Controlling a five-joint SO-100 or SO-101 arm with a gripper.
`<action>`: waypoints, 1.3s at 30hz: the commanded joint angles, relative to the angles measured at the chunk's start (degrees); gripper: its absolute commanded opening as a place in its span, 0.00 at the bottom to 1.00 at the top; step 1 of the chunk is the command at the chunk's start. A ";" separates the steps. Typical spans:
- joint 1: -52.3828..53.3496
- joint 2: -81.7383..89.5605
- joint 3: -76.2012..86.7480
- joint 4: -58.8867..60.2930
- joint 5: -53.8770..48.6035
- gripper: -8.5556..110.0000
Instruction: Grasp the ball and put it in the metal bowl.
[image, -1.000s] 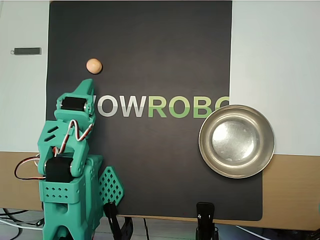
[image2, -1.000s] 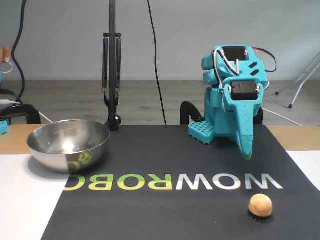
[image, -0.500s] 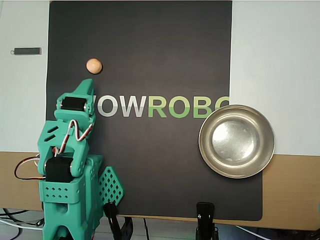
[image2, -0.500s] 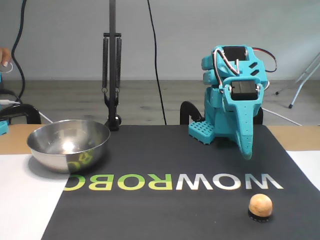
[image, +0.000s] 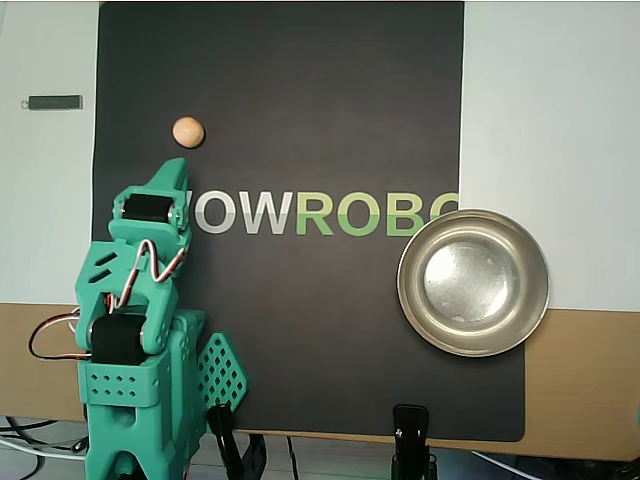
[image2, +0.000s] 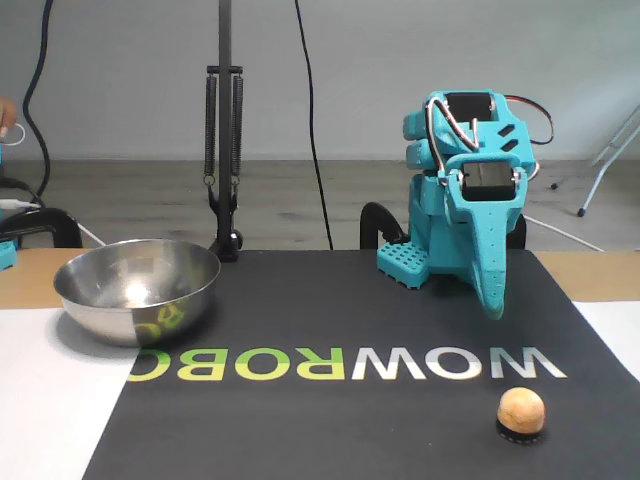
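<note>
Gripper (image2: 492, 305) folded, jaws together, off ball (image2: 521, 409); risk: nudging it rolling away from metal bowl (image2: 137, 288).

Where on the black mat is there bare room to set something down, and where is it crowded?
In the overhead view, the black mat is bare above the lettering, between the ball and the mat's right edge, and again below the lettering, between the arm and the metal bowl. It is crowded at lower left, where the gripper points at the ball.
</note>
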 joint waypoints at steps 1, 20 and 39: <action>-0.18 3.16 1.76 0.18 -0.18 0.08; -0.26 -18.11 -16.17 0.70 -0.26 0.08; -0.35 -70.93 -63.46 14.15 -0.26 0.08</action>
